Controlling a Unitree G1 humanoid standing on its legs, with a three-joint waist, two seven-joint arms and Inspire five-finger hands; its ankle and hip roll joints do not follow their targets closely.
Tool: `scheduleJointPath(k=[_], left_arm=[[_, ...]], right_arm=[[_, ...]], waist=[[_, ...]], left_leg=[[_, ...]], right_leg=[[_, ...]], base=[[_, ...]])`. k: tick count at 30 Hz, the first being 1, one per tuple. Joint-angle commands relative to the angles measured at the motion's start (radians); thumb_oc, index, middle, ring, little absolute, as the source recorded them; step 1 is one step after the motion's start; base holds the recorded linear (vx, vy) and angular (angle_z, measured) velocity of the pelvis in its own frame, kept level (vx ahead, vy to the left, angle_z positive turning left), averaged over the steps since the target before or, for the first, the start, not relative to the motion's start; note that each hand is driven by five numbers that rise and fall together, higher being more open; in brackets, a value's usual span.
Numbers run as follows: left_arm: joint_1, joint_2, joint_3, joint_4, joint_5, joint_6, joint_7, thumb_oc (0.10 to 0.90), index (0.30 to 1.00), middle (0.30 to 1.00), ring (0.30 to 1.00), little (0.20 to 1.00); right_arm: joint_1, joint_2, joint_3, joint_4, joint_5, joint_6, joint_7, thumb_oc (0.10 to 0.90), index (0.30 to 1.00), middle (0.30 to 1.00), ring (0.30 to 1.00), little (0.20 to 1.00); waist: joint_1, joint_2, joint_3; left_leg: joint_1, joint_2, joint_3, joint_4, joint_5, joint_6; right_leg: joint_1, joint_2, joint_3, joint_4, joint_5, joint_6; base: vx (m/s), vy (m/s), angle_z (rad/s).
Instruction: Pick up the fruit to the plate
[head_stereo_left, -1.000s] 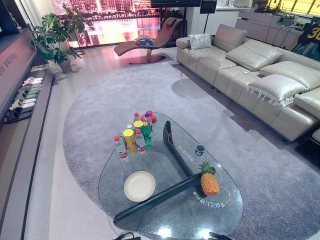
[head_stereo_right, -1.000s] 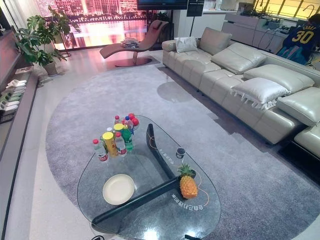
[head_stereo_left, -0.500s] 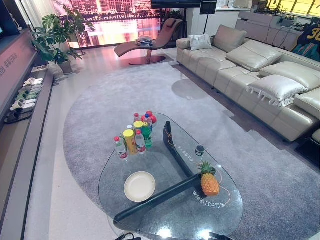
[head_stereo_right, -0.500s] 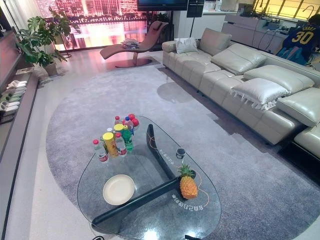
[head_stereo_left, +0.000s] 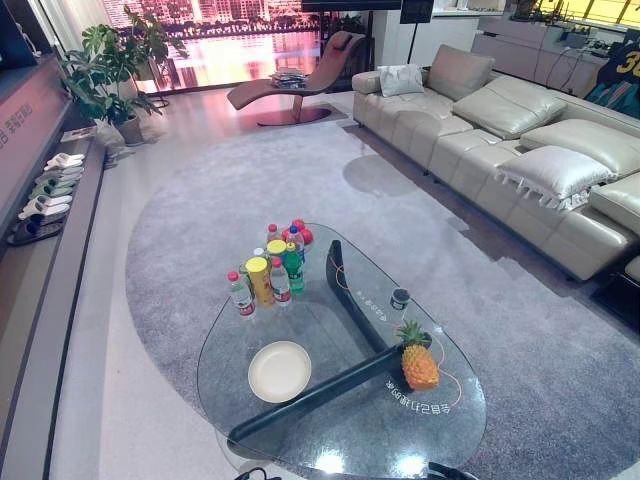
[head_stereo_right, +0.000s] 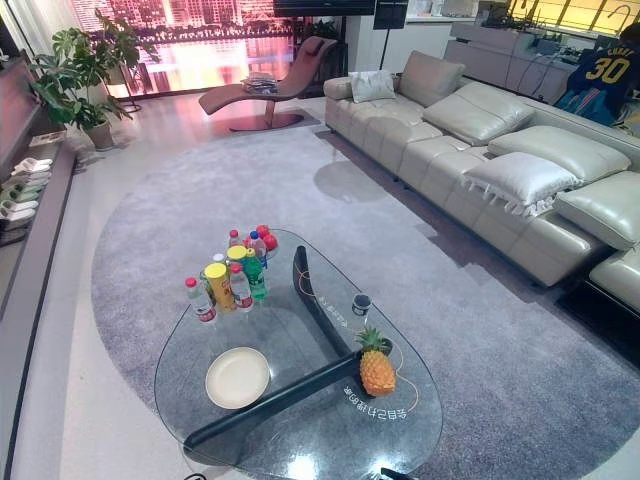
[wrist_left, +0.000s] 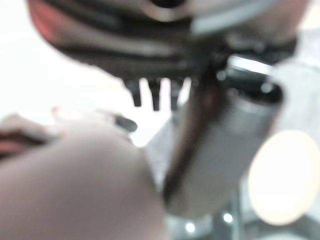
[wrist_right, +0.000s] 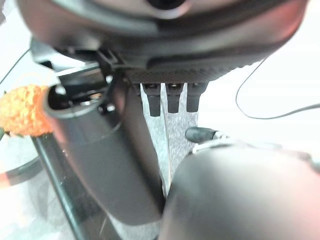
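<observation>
Pineapple (head_stereo_left: 418, 363) on its side on glass table (head_stereo_left: 330, 450) with unreadable print, plate (head_stereo_left: 279, 371) apart; both robot hands open and empty.

My left hand (wrist_left: 165, 60) sits close to its wrist camera, fingers (wrist_left: 155, 95) straight, holding nothing. My right hand (wrist_right: 165, 45) matches: fingers (wrist_right: 170, 100) hang straight, thumb (wrist_right: 100, 160) out beside them, nothing gripped.

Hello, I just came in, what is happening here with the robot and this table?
Nothing is being handled yet. The pineapple lies on its side on the glass table, apart from the empty white plate to its left. A group of bottles stands at the far side. The right hand hangs near the table with straight fingers and holds nothing. The fruit is not yet on the plate.
</observation>
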Motion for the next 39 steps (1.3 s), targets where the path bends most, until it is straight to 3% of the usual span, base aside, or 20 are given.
scheduleJointPath(k=[1, 11, 19, 24, 34, 39], left_arm=[[-0.072, 0.015, 0.005, 0.046, -0.031, -0.020, -0.014, 0.800, 0.900, 0.900, 0.900, 0.900], [-0.096, 0.065, -0.024, -0.013, -0.119, -0.030, -0.023, 0.800, 0.900, 0.900, 0.900, 0.900], [-0.083, 0.102, -0.029, -0.065, -0.165, -0.046, -0.037, 0.800, 0.900, 0.900, 0.900, 0.900], [-0.085, 0.124, -0.030, -0.101, -0.207, -0.046, -0.049, 0.800, 0.900, 0.900, 0.900, 0.900], [-0.095, 0.141, -0.051, -0.183, -0.253, -0.034, -0.046, 0.800, 0.900, 0.900, 0.900, 0.900], [-0.115, 0.141, -0.070, -0.214, -0.289, -0.036, -0.039, 0.800, 0.900, 0.900, 0.900, 0.900]], right_arm=[[-0.068, -0.047, -0.008, 0.018, 0.000, -0.057, -0.096, 0.800, 0.900, 0.900, 0.900, 0.900], [-0.131, -0.106, -0.023, -0.207, 0.075, -0.175, -0.281, 0.800, 0.900, 0.900, 0.900, 0.900], [-0.152, -0.161, -0.039, -0.443, 0.110, -0.210, -0.342, 0.800, 0.900, 0.900, 0.900, 0.900], [-0.185, -0.209, -0.045, -0.599, 0.157, -0.198, -0.360, 0.800, 0.900, 0.900, 0.900, 0.900], [-0.308, -0.285, -0.106, -0.790, 0.211, -0.249, -0.418, 0.800, 0.900, 0.900, 0.900, 0.900], [-0.395, -0.296, -0.098, -0.844, 0.181, -0.230, -0.490, 0.800, 0.900, 0.900, 0.900, 0.900]], waist=[[0.007, -0.038, 0.056], [0.020, -0.064, 0.159], [0.022, -0.066, 0.235], [0.023, -0.070, 0.284], [0.040, -0.049, 0.382], [0.043, -0.039, 0.426]], left_leg=[[-0.032, -0.032, -0.003, 0.050, -0.054, -0.016], [-0.164, -0.031, -0.016, 0.153, -0.066, -0.001], [-0.229, -0.027, -0.018, 0.183, -0.066, 0.007], [-0.294, -0.030, -0.008, 0.245, -0.075, 0.009], [-0.407, -0.044, -0.020, 0.340, -0.090, 0.020], [-0.457, -0.047, -0.016, 0.376, -0.094, 0.022]], right_leg=[[0.006, -0.037, -0.002, 0.068, -0.012, 0.046], [-0.125, -0.029, 0.008, 0.167, -0.024, 0.040], [-0.198, -0.022, -0.009, 0.225, -0.031, 0.044], [-0.248, -0.025, -0.018, 0.257, -0.031, 0.044], [-0.348, -0.016, -0.036, 0.347, -0.053, 0.027], [-0.392, -0.015, -0.042, 0.374, -0.058, 0.014]], base=[[-0.02, -0.036, 0.00], [-0.09, -0.054, -0.02], [-0.06, -0.044, 0.00], [-0.08, -0.029, 0.03], [-0.03, -0.001, 0.01], [-0.02, 0.015, 0.01]])
